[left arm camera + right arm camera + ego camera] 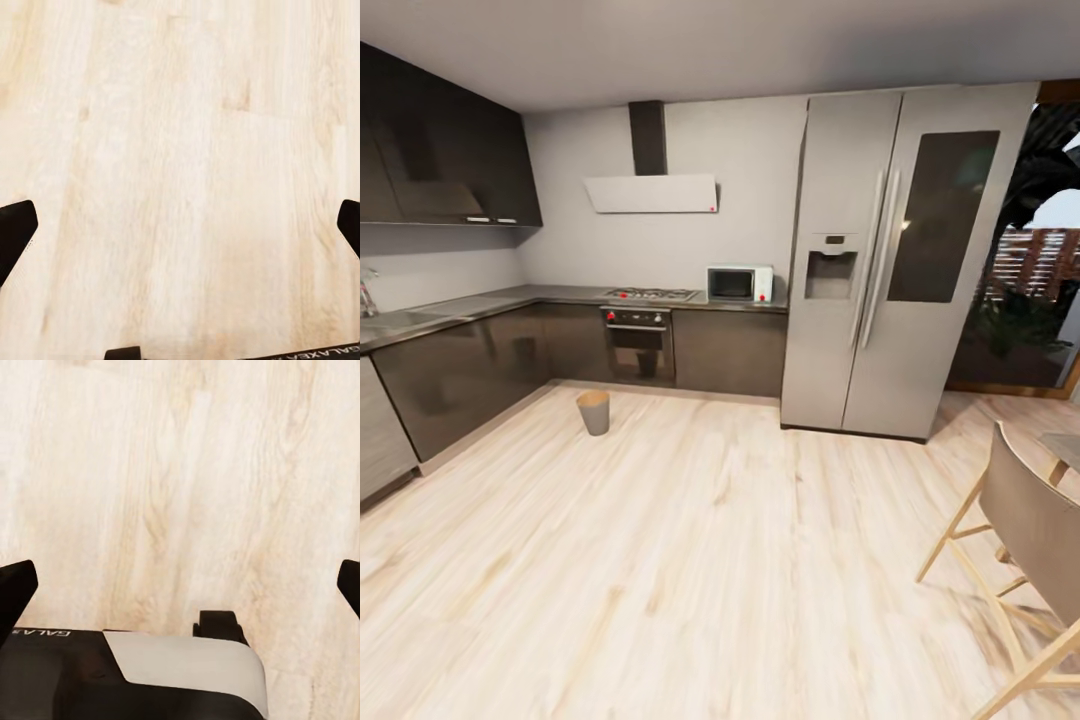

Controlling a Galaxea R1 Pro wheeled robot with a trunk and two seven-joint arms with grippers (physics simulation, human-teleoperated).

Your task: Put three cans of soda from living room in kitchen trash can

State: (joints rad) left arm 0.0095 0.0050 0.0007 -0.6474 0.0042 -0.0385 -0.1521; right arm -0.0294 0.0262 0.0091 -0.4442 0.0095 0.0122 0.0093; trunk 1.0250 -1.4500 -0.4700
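Tash can (593,411) stood upright on the pale wood floor (690,560) of the kitchen, in front of the dark cabinets near the oven (638,342), well apart from both grippers. Left gripper (180,225) and right gripper (180,585) each pointed at bare floor, fingers spread wide and empty.
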